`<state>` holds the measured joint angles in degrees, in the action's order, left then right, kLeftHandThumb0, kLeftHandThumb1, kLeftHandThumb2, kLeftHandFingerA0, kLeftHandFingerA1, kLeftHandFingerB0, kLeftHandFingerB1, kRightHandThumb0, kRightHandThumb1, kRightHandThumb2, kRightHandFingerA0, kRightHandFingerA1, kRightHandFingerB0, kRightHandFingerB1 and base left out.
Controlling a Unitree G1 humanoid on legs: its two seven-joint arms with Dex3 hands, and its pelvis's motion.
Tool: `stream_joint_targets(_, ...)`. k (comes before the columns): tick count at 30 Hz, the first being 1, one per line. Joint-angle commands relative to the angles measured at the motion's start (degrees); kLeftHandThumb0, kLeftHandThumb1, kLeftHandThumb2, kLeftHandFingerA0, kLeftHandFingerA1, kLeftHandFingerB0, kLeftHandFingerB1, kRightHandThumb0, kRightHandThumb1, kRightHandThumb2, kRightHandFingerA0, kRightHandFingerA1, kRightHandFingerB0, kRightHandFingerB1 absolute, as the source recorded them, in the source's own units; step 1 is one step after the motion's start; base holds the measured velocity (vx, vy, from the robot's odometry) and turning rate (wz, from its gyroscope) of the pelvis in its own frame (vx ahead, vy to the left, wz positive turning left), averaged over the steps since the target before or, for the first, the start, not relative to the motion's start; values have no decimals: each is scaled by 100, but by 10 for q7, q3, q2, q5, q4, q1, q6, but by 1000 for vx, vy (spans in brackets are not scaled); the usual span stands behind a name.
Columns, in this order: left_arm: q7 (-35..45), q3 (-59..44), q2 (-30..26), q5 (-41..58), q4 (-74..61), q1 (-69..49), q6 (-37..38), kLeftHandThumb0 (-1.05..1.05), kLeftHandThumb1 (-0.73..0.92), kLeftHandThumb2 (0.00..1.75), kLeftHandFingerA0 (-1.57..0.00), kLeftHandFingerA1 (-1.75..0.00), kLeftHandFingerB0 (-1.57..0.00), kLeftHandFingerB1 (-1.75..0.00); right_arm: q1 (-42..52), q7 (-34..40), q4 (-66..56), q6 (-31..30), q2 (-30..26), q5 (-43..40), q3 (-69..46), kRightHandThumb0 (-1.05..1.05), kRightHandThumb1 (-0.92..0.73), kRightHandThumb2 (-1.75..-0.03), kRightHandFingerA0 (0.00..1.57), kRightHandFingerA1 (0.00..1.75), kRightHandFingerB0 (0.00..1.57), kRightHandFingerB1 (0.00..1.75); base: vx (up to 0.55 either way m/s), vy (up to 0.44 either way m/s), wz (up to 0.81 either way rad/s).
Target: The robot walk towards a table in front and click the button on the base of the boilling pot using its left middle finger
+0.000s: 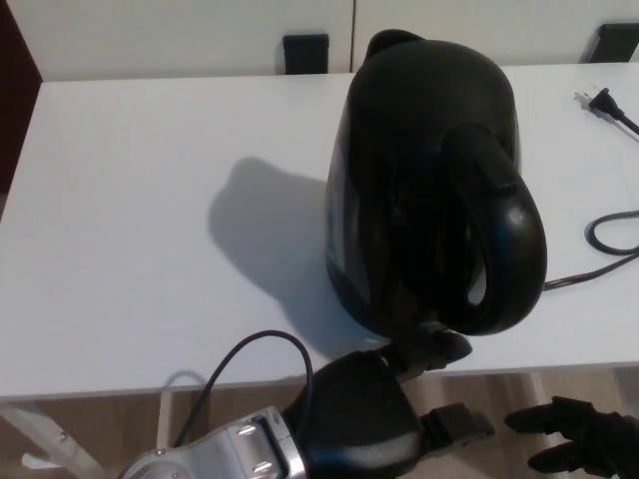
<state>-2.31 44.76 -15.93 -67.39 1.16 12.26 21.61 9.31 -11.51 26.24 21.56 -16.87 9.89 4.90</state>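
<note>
Head view shows you the black kettle (429,190) standing upright on the white table (150,220), toward 2 o'clock from the table's middle, its handle facing you. At 6 o'clock your left hand (384,419) sits at the table's near edge, fingers spread apart and holding nothing, the upper finger (431,351) touching the kettle's base under the handle. Your right hand (584,439) shows at 4 o'clock, fingers apart, empty. A cord (604,244) lies at 3 o'clock.

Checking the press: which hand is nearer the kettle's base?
Left. The left hand has a finger at the kettle base; the right hand hangs low, off to its right.
</note>
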Motion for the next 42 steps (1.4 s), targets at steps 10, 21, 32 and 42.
stream_joint_targets(10, 48, 24, 14, -15, 15, 5, -32, -81, 85, 67, -26, -30, -21, -28, -1, -22, -19, -30, -5, -24, -14, -24, -47, -53, 80, 61, 69, 52, 0, 0, 0)
stream_joint_targets(21, 31, 33, 9, -16, 45, 2, -30, -81, 85, 66, -28, -32, -24, -29, 5, 3, -66, -89, -8, 14, -4, -16, -47, -53, 78, 59, 69, 52, 0, 0, 0)
stream_joint_targets(32, 34, 26, 4, -12, 41, 6, -34, -81, 85, 66, -27, -32, -22, -29, 0, -10, -57, -80, -1, -14, -14, -19, -45, -53, 78, 59, 72, 53, 0, 0, 0)
stream_joint_targets(42, 26, 25, -8, -11, -2, -7, -23, -79, 81, 65, -32, -33, -26, -29, 6, -18, -49, -45, -2, -24, -14, -19, -48, -54, 79, 63, 67, 53, 0, 0, 0)
